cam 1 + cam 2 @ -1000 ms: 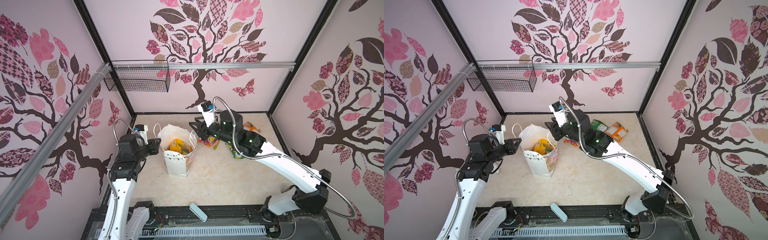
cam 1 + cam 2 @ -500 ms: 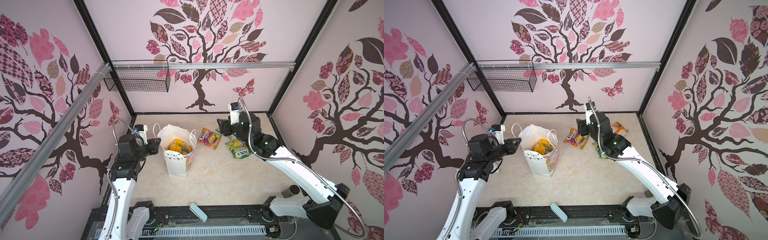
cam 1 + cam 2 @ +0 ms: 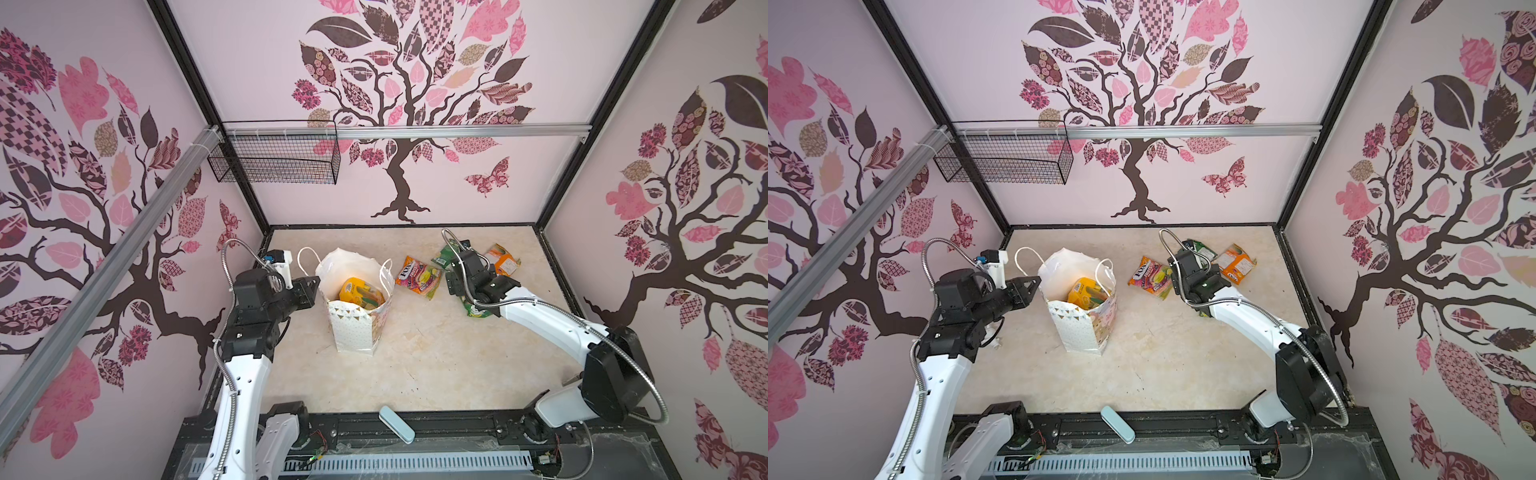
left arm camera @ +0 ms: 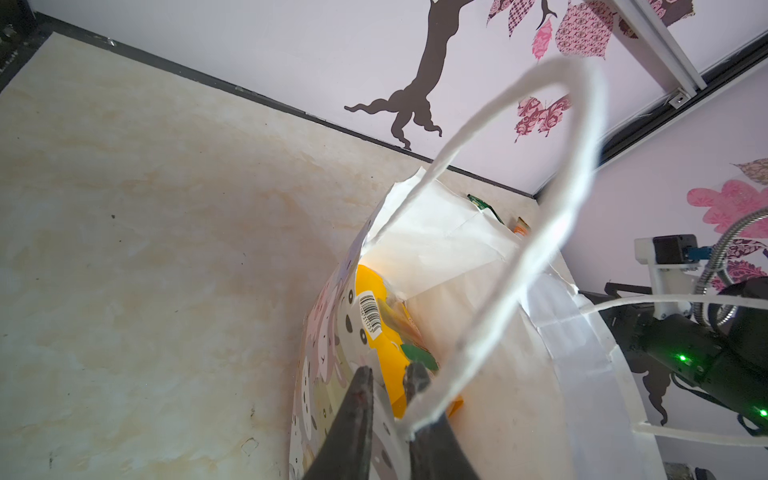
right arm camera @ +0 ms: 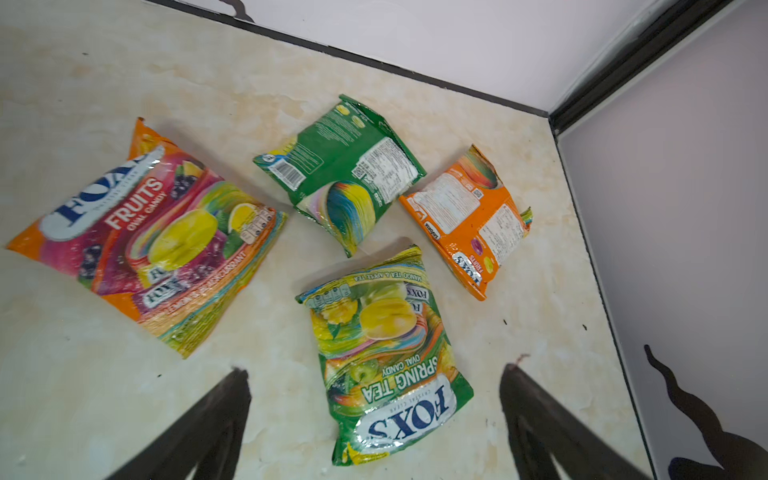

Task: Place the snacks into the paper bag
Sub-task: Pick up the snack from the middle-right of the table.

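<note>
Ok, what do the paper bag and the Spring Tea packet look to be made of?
Paper bag: matte white paper by the look, with sharp creases and a folded rim. Spring Tea packet: probably thin plastic film with a glossy printed finish; it shows crinkles and glare streaks.

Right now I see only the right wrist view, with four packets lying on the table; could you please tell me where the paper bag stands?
Observer: The paper bag stands upright, on the left arm side of the big orange packet.
Operator: Thank you. Is anything holding it?
Observer: Yes, the left arm's jaws are shut on its rim, beside a handle.
Operator: Is anything inside it?
Observer: A yellow packet already lies inside.
</note>
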Controlling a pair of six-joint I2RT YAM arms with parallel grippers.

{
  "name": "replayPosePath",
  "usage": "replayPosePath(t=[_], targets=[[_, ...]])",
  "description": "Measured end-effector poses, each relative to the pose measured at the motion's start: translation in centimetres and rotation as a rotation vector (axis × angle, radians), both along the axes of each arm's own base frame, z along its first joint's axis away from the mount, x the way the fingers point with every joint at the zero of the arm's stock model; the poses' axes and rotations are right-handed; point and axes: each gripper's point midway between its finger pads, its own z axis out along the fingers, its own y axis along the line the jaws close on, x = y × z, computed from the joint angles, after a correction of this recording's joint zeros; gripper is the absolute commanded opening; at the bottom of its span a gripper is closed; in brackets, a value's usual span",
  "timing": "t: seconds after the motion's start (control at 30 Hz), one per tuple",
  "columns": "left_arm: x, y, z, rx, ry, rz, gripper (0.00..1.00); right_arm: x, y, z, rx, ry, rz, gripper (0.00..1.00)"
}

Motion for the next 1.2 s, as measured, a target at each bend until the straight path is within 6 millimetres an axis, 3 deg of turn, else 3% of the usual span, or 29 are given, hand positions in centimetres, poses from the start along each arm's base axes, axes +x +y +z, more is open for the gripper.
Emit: replayPosePath(t=[0.2,0.7,1.2], targets=[[0.0,-0.1,-0.1,-0.003,0.003,-0.002,0.19,0.6,-0.5,-3.7,-0.051,0.087,-0.013,0.97],[0.0,0.1,-0.1,-0.003,0.004,0.002,0.19,1.3,0.3,-9.2,-0.136,0.216,0.044,0.93],[0.2,0.2,-0.2,-0.007,0.009,0.004,0.19,2.8,1.0,-11.5,-0.172,0.243,0.064,0.88]])
